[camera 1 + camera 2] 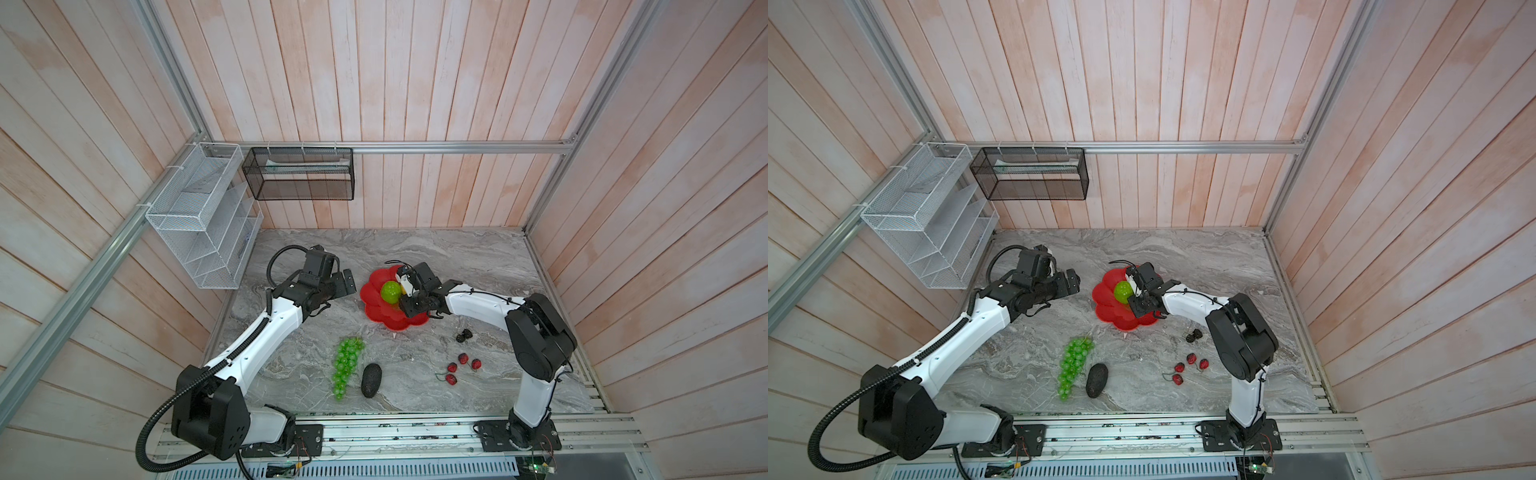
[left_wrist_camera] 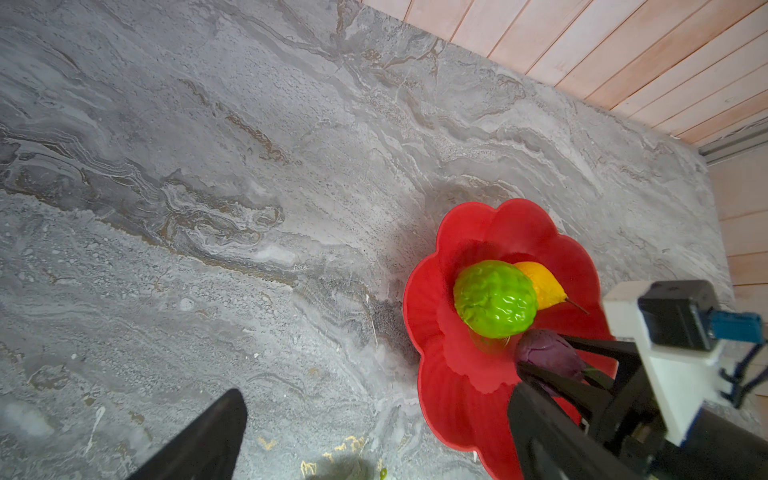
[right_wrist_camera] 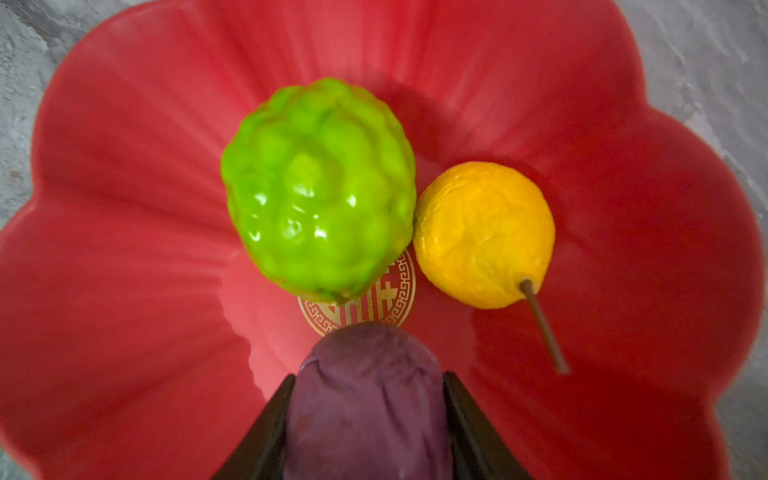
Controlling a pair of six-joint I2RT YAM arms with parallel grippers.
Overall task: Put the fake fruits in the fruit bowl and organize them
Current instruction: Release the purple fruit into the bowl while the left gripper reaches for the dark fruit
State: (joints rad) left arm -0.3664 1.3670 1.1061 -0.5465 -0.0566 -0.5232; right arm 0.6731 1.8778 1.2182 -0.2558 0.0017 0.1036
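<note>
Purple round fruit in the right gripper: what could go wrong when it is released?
Released here, the purple round fruit in the right gripper may knock the bumpy lime-green ball or small yellow fruit close by. The shallow glossy red flower-shaped dish may let it roll out.

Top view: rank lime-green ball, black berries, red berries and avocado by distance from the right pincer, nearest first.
1. bumpy lime-green ball, in the red bowl, right beside the right pincer.
2. tiny black berries, on the table, lower right of the bowl.
3. small red berries and dark avocado, both farther toward the front: too close to call.
</note>
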